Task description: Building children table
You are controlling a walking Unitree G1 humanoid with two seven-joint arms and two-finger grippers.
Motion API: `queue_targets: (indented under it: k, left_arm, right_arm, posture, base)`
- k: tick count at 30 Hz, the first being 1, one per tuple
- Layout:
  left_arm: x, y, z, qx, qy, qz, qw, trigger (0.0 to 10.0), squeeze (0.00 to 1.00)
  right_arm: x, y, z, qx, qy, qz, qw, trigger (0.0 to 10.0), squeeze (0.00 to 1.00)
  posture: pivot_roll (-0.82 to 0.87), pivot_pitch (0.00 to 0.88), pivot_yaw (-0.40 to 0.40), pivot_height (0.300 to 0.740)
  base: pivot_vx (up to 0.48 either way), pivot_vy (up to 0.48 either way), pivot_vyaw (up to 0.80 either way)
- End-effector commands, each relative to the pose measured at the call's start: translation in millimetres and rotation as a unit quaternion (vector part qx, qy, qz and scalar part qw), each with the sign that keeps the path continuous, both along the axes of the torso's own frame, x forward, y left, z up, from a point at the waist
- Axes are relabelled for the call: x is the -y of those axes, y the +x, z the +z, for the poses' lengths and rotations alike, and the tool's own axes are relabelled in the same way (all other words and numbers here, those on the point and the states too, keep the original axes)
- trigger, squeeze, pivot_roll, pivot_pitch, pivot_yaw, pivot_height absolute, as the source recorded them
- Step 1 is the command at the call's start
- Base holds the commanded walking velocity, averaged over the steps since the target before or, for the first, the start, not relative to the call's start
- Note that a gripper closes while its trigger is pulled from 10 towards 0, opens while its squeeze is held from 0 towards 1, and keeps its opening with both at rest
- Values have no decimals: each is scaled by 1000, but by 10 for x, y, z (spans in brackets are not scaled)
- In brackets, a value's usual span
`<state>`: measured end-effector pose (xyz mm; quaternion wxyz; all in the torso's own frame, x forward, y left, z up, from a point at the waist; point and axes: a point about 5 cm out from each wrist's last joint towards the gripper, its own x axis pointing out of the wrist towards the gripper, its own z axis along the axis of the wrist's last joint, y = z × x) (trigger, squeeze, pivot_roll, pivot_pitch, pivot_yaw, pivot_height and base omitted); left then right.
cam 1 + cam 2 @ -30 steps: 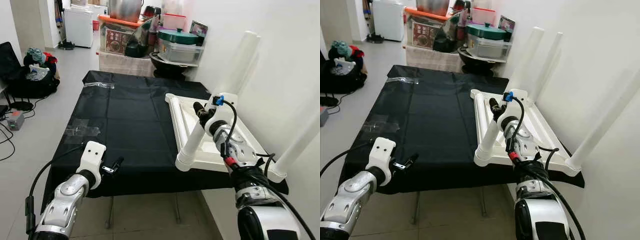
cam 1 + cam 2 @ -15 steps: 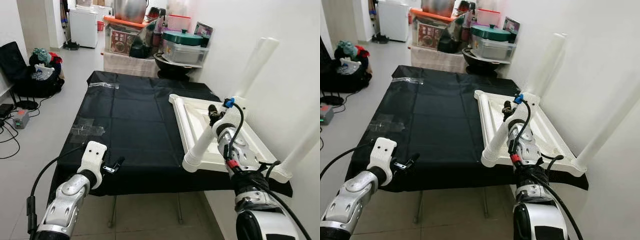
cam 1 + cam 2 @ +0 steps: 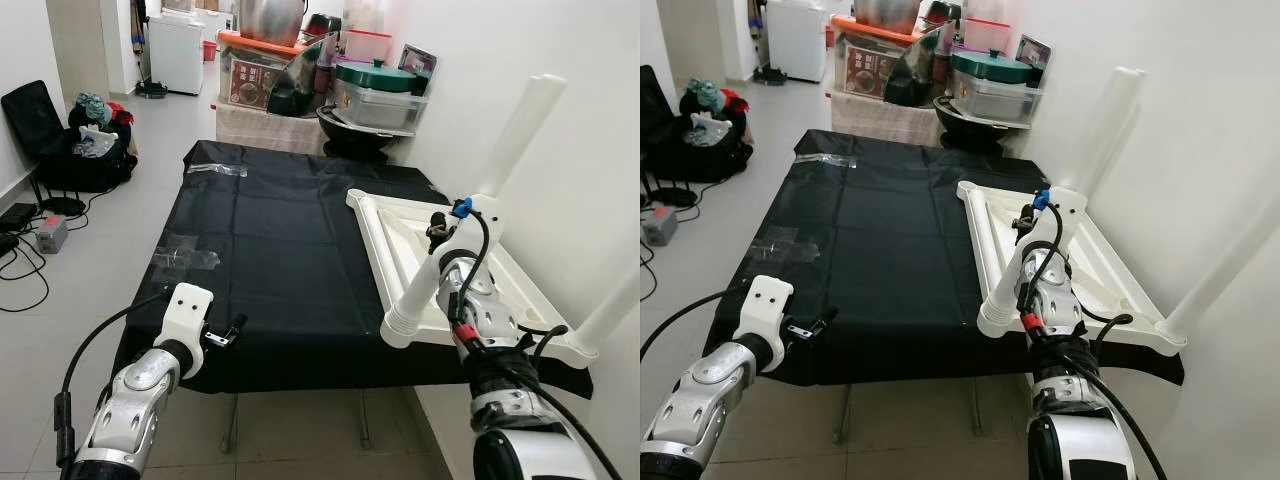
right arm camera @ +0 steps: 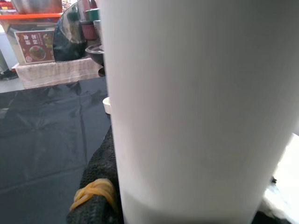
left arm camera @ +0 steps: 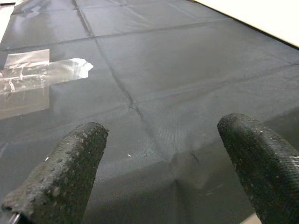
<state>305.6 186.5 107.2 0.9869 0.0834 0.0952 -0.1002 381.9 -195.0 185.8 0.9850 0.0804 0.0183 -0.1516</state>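
Right pincer [image 3: 436, 226]: closed around a white table leg [image 3: 418, 295], gripped partway along its length; in my right wrist view the leg [image 4: 187, 107] stood directly against a black finger [image 4: 96, 182] that carried a yellow band.
Held leg: tilted, with its wide foot end near the front left corner of the white tabletop [image 3: 395, 225]; I could not tell whether it touched that corner or hung just above it.
Left pincer [image 3: 228, 333]: open and holding nothing, poised over the near left edge of the desk [image 3: 260, 250]; my left wrist view showed both fingertips [image 5: 65, 168] spread apart above the black cloth, with a strip of clear tape [image 5: 32, 77] further off.
Tabletop: lay upside down on the right side of the desk, near the wall.
Done so far: two legs already stood upright from the tabletop, one at the far right corner [image 3: 520, 130] and one at the near right corner [image 3: 610, 310].
Still to do: by my judgement, the held leg had yet to be seated and fixed; the far left corner [image 3: 356, 197] looked bare, so a fourth leg seemed to remain, and afterwards the table would need turning upright.
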Motion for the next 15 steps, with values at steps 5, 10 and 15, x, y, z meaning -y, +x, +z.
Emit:
queue_targets:
  k: [5,10,15]
  left_arm:
    - [60,30,0,2,-1,-6,1000,10000,0]
    - [77,40,-4,2,-2,-7,1000,10000,0]
    - [85,45,-7,2,-3,-7,1000,10000,0]
  right_arm:
    - [75,-142,-439,-94,-27,-26,995,10000,0]
    - [68,-152,-458,-97,-24,-25,995,10000,0]
    - [71,-152,-460,-97,-25,-22,995,10000,0]
  posture:
    - [87,0,-145,740]
    - [87,0,-146,740]
    - [87,0,-147,740]
  base:
    - [0,0,0]
    - [0,0,0]
    - [0,0,0]
